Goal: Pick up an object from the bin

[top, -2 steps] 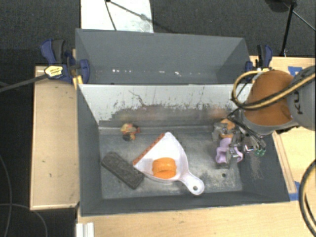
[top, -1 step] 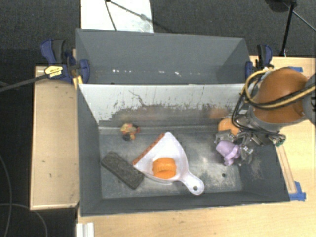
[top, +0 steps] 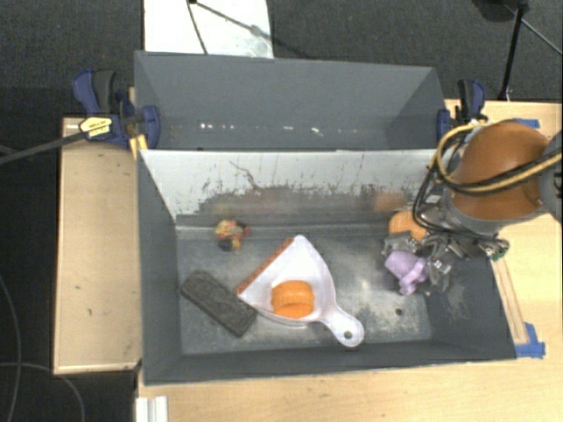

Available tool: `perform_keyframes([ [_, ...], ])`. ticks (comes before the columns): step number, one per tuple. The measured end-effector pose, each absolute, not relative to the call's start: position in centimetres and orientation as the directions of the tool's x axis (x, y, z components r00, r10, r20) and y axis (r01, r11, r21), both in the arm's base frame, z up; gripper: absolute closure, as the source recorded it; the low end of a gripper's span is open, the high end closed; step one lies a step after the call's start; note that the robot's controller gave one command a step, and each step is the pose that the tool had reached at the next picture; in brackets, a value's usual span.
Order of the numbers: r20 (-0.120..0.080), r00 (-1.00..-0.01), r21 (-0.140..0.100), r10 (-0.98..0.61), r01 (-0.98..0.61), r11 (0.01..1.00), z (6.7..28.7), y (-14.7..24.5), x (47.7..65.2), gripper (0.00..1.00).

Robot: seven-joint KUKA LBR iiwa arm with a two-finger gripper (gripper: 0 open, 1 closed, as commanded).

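The gripper is low in the bin, well to the right of the white scoop. A small purple thing lies on the bin floor right against the side of the gripper that faces the scoop. Whether the gripper is spread or pressed together cannot be told, nor whether the purple thing is caught in it or only beside it. That is the main risk, as I judge it: if the purple thing sits off to one side, a closing would push it toward the scoop instead of catching it, and its lumpy shape could slip out on the lift. An orange lump, right of the scoop and nearer the back wall, lies close enough behind the purple thing to be knocked. The bin's sloping wall farthest from the scoop is near too, so a sideways correction could scrape it. The robot's orange cover and its cables hide the wrist. The gripper's dark parts cover one edge of the purple thing, and what kind of thing it is cannot be made out.
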State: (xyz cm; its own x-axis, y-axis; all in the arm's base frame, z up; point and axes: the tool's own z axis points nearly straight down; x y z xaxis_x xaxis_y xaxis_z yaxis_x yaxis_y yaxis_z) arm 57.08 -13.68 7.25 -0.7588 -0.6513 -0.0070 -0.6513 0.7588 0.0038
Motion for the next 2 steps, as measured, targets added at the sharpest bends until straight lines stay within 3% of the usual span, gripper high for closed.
perform_keyframes([
  [1, -0.007, -0.699, 0.003, -0.715, -0.715, 0.699, 7.3, -13.2, 56.9, 1.0],
  [2, -0.006, -0.622, -0.009, -0.783, -0.783, 0.622, 25.4, -12.9, 56.6, 1.0],
])
